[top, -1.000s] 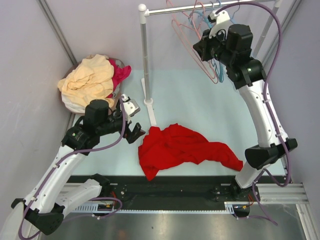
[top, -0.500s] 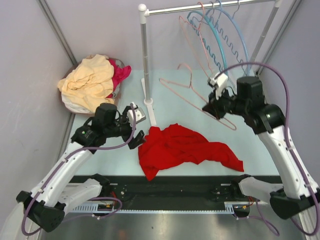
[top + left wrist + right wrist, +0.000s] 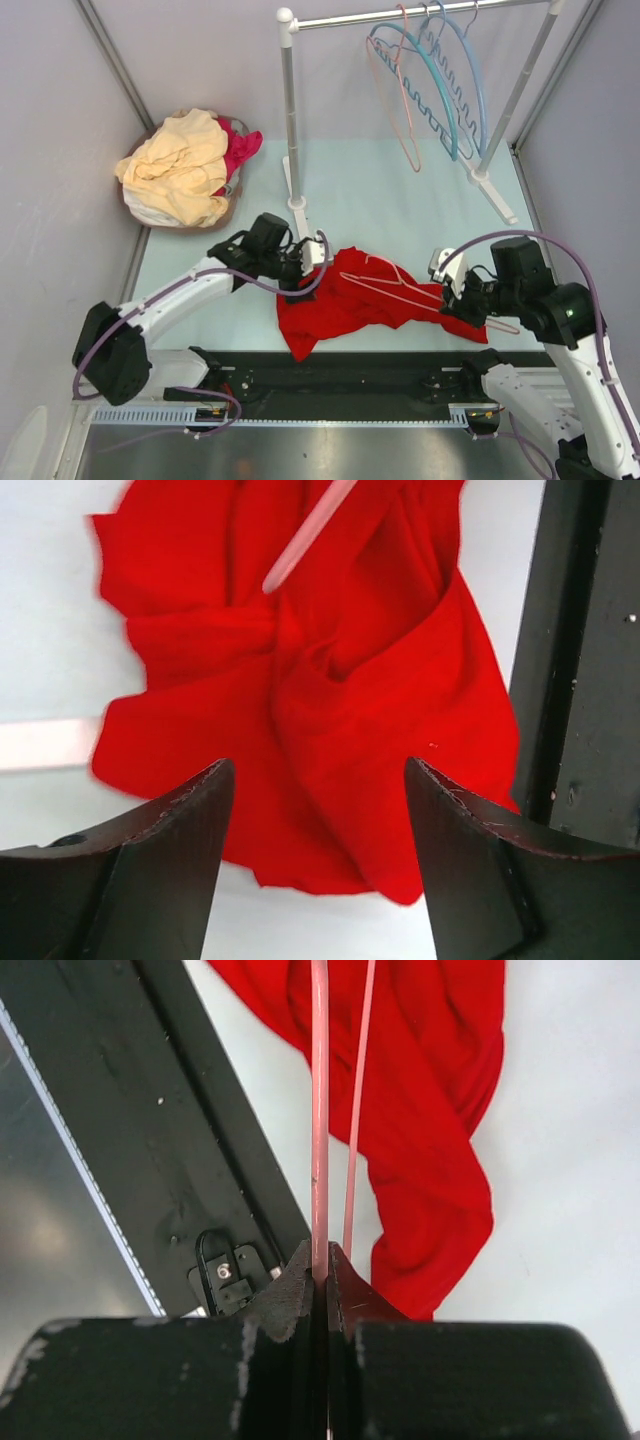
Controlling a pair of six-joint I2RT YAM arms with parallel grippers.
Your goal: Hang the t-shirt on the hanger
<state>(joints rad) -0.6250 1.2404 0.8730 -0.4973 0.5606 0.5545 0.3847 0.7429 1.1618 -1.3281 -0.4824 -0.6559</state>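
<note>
The red t-shirt point(image 3: 350, 298) lies crumpled on the table near the front edge. It also fills the left wrist view point(image 3: 320, 700) and shows in the right wrist view point(image 3: 430, 1090). The salmon-pink hanger point(image 3: 400, 285) is held in the air above the shirt. My right gripper point(image 3: 452, 298) is shut on the hanger's bar point(image 3: 319, 1110) at the shirt's right end. My left gripper point(image 3: 300, 285) is open just above the shirt's left edge, jaws wide apart with red cloth between them point(image 3: 318, 780). A second salmon-pink hanger point(image 3: 395, 100) hangs on the rail.
A rail point(image 3: 420, 14) on two posts point(image 3: 290, 120) carries blue wavy hangers point(image 3: 445, 90). A basket at the back left holds a pale yellow garment point(image 3: 180, 160) and a magenta one point(image 3: 240, 145). A black rail point(image 3: 350, 370) runs along the table's front edge.
My right gripper took the pink hanger off the rail and brought it down to above the shirt. My left gripper moved right, to the shirt's left edge.
</note>
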